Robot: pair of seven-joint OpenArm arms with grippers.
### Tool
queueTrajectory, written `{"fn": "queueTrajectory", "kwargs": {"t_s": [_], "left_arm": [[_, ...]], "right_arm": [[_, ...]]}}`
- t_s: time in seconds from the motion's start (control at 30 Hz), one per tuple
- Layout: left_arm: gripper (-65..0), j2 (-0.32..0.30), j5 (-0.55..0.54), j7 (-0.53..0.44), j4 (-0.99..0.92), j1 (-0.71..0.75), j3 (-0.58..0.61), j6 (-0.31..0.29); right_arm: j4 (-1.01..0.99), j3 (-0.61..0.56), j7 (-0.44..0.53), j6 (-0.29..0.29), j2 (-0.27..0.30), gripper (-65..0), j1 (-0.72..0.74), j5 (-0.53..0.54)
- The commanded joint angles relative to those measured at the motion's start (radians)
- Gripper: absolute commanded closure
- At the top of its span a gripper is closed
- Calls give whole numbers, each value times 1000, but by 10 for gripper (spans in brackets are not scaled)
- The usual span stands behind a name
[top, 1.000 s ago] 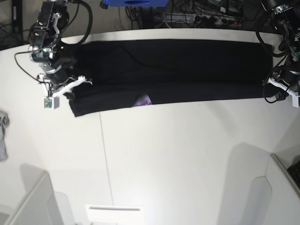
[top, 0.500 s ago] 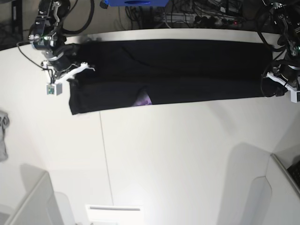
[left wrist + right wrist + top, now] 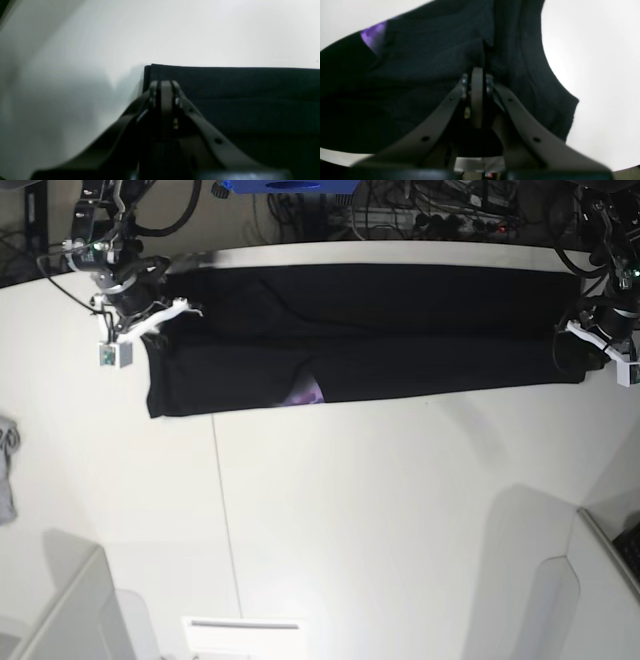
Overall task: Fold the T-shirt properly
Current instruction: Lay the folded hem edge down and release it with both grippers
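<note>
The black T-shirt [image 3: 380,330] lies as a long folded strip across the far side of the white table. A bit of purple print [image 3: 306,392] peeks out at its near edge. My right gripper [image 3: 160,320] is at the strip's left end. In the right wrist view it [image 3: 477,72] is shut on a fold of the black cloth [image 3: 420,75], near the purple print [image 3: 372,36]. My left gripper [image 3: 578,345] is at the strip's right end. In the left wrist view it [image 3: 163,83] is shut at the corner of the shirt [image 3: 250,95].
A small grey cloth [image 3: 6,470] lies at the table's left edge. White bins stand at the near left [image 3: 70,610] and near right [image 3: 600,580]. Cables and a blue box [image 3: 290,186] sit behind the table's far edge.
Both grippers have moved toward the table's far edge. The shirt's ends have shifted with them, and the right end reaches a little further out.
</note>
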Motion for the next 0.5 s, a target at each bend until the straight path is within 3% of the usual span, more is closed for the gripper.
{"fn": "queueTrajectory", "kwargs": {"t_s": [0.0, 0.23, 0.47], "left_arm": [[0, -22, -1, -19, 15, 1, -9, 3], [0, -22, 7, -17, 9, 1, -7, 3], [0, -22, 7, -23, 9, 34, 0, 5]], "right_arm": [[22, 5, 20, 3, 9, 0, -7, 9], [22, 69, 18, 3, 6, 0, -27, 9], [16, 60, 17, 3, 4, 0, -45, 8]]}}
